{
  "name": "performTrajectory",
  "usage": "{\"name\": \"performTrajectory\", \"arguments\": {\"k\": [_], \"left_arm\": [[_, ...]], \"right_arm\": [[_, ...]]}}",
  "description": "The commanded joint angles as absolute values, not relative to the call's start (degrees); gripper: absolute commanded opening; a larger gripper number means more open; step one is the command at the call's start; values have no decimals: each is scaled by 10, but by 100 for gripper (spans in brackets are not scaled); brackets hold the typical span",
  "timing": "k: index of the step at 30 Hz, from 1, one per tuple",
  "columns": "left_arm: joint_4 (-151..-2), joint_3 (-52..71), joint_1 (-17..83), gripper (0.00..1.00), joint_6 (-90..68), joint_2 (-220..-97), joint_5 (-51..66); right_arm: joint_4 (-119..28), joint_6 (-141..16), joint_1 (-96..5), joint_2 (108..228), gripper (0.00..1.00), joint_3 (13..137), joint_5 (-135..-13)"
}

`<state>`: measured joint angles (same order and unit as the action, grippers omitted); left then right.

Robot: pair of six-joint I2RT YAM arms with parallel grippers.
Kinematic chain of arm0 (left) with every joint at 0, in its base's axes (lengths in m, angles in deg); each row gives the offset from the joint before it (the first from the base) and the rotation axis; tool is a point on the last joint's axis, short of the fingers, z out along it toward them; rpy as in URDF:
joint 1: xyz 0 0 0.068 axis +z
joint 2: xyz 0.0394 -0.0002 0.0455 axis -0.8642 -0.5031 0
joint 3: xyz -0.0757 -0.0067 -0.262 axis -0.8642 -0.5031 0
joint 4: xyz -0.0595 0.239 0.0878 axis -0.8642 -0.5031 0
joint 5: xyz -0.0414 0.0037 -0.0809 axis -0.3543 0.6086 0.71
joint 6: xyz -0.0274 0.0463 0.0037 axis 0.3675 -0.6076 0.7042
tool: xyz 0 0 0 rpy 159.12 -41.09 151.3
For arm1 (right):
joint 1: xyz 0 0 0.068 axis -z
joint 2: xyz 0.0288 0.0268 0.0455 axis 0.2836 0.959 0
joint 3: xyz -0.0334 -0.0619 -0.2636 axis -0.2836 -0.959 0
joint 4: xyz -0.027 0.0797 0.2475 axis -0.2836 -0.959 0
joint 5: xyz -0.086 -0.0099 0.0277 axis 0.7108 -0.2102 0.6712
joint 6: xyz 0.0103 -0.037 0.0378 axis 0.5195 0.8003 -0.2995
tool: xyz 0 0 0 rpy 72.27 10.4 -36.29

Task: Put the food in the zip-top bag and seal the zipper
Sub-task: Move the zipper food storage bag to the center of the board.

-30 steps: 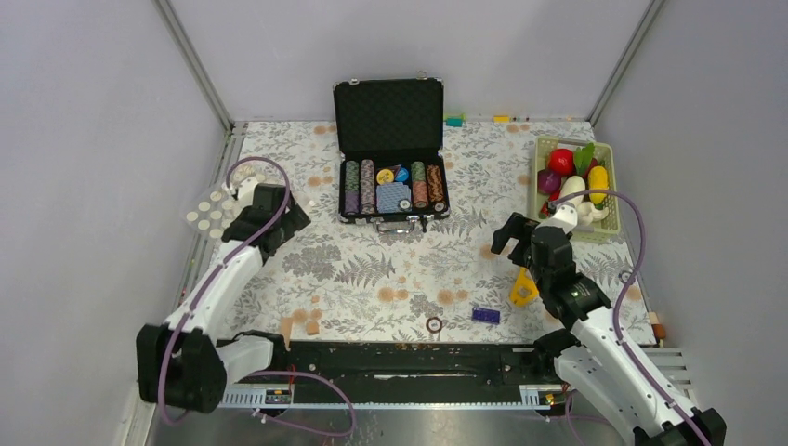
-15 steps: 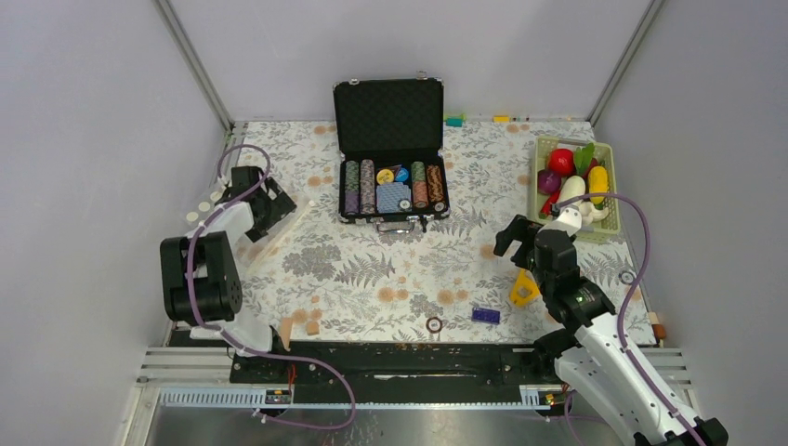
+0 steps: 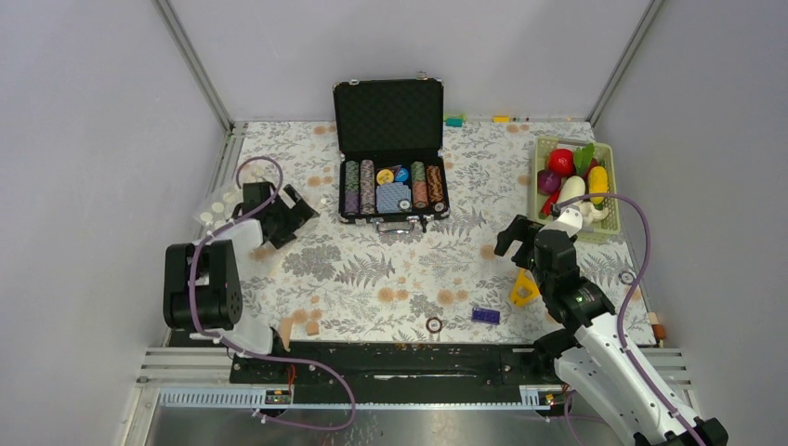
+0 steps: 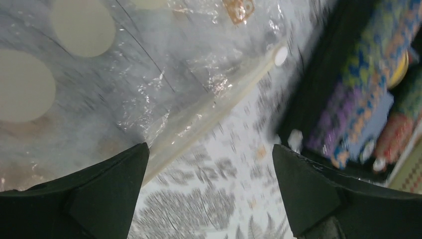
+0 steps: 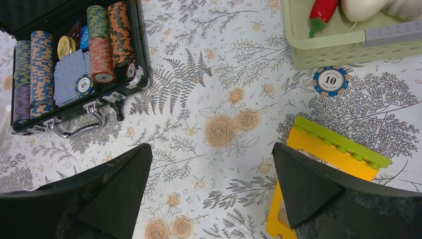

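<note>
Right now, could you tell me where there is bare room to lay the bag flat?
Widest bare patch: mid-table, between the case, left gripper, right gripper and the near chip. Also bare: between case and basket. Crowded: around the yellow piece, and the left edge by the bag.

**Left arm** (image 3: 200, 283): folded upright at the 8 o'clock edge of the top view, with the forearm running toward 1 o'clock.

**Left gripper** (image 3: 295, 209) (image 4: 210, 149): points toward 2 o'clock and is angled downward. The jaws are spread wide and grip nothing.

**Right arm** (image 3: 604, 344): stretches from the 5 o'clock corner toward 11 o'clock.

**Right gripper** (image 3: 518, 242) (image 5: 211, 149): points toward 11 o'clock, with the wrist pitched down. The jaws are spread wide and grip nothing.
</note>
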<state>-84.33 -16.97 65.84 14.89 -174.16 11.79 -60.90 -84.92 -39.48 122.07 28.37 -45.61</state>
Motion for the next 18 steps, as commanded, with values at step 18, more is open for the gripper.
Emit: {"name": "performTrajectory", "arguments": {"k": [18], "left_arm": [[-863, -301, 246, 99, 330, -1525, 102]], "right_arm": [[-616, -855, -396, 1236, 100, 304, -446]]}}
